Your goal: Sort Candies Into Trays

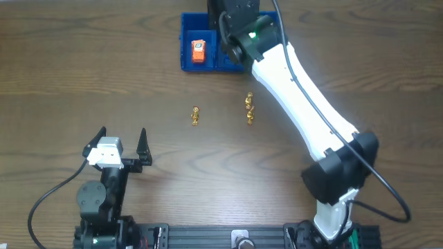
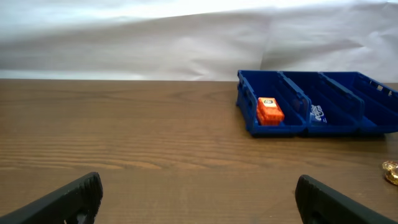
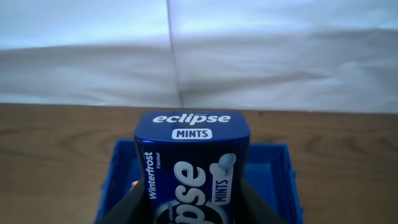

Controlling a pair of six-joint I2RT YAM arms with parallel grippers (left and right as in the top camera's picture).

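Note:
My right gripper (image 3: 189,208) is shut on a dark blue mint tin (image 3: 193,162), held upright above a compartment of the blue tray (image 3: 283,180). From above, the right arm reaches over the blue tray (image 1: 187,41) at the table's far edge. An orange candy (image 1: 199,50) lies in the tray's left compartment, with a blue packet (image 2: 317,113) in the one beside it. Three gold candies (image 1: 196,115) (image 1: 248,100) (image 1: 250,115) lie on the wood in the middle. My left gripper (image 1: 123,137) stands open near the front left, with nothing between its fingers (image 2: 68,199).
The brown wooden table (image 1: 83,62) has free room on its left half and at the right of the white arm (image 1: 304,104). A white backdrop (image 2: 155,37) rises behind the table's far edge. A black cable (image 1: 48,200) loops by the left arm's base.

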